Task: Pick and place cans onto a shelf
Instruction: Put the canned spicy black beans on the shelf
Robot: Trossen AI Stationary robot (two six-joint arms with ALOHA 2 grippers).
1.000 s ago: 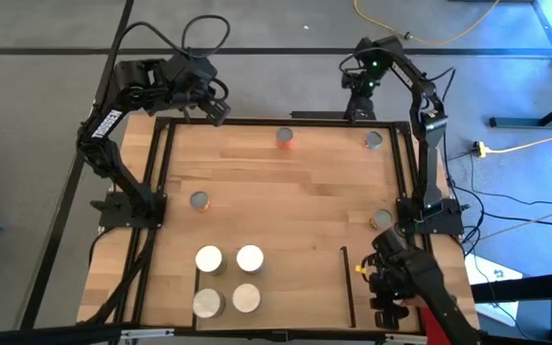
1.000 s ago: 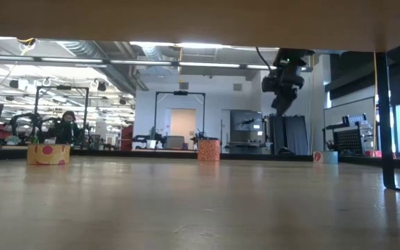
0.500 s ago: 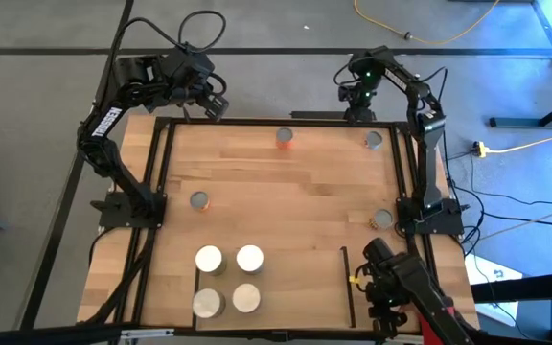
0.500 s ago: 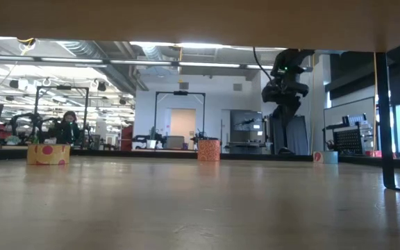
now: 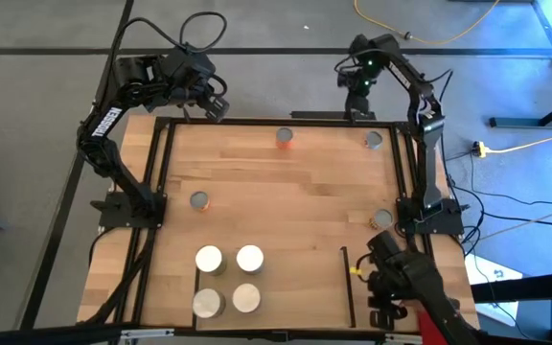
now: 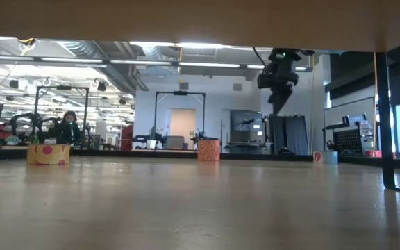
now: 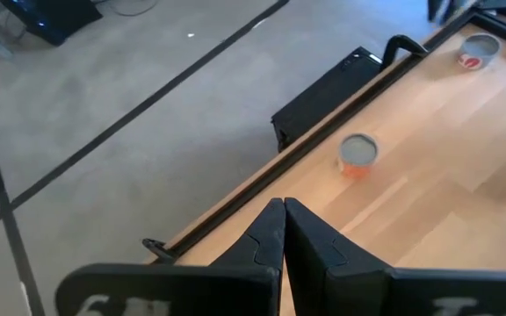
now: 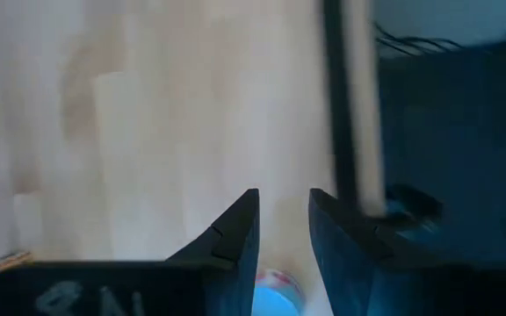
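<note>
Four cans with pale tops (image 5: 228,280) stand upright on the shelf (image 5: 295,297) at the near left. Four more cans stand loose on the table: an orange one (image 5: 285,137) and a grey one (image 5: 374,140) near the far edge, one at the left (image 5: 198,200), and one at the right (image 5: 381,218). My right gripper (image 5: 357,96) hangs high over the far edge, left of the grey can. It also shows in the low view (image 6: 278,97), and its fingers (image 8: 284,215) are a little apart and empty. My left gripper (image 5: 217,105) waits shut (image 7: 282,211) over the far left corner.
A black metal frame (image 5: 166,172) runs round the tabletop. A dark device with a red part (image 5: 405,283) sits at the near right corner. The shelf's right half and the table's middle hold no cans. A person (image 6: 67,128) sits far off in the room.
My right gripper has risen above the far edge, shifted a little toward the table's left and turned about. It stays empty. The dark device at the near right corner has shifted slightly.
</note>
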